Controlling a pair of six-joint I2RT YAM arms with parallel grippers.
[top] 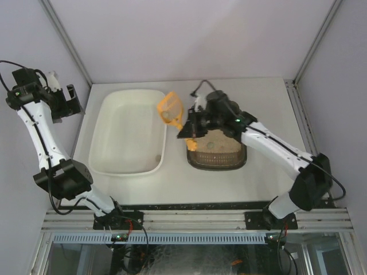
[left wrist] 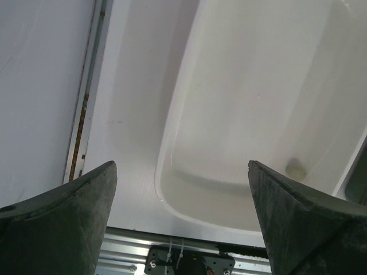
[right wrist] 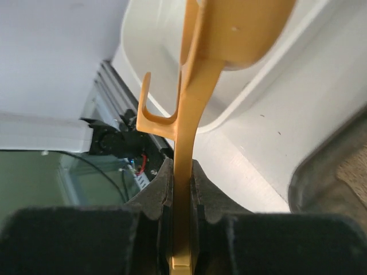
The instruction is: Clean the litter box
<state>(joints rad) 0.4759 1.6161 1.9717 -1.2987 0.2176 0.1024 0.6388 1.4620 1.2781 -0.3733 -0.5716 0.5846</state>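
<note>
White tub [top: 126, 132] sits on the bench [top: 264, 103], left of centre, long side running front to back. One small greyish lump [top: 157, 158] in its near-right corner.

I work in what looks like a lab test cell: a white table [top: 269, 103] boxed in by plain pale walls [top: 189, 34] on metal posts [top: 66, 40]. My left arm [top: 40, 132] and right arm [top: 275, 143] are bolted to an aluminium rail [top: 195, 220] at its near edge, with cables [top: 137, 252] beneath.

glossy white tub [top: 127, 133], sandy litter [top: 218, 144]
</note>
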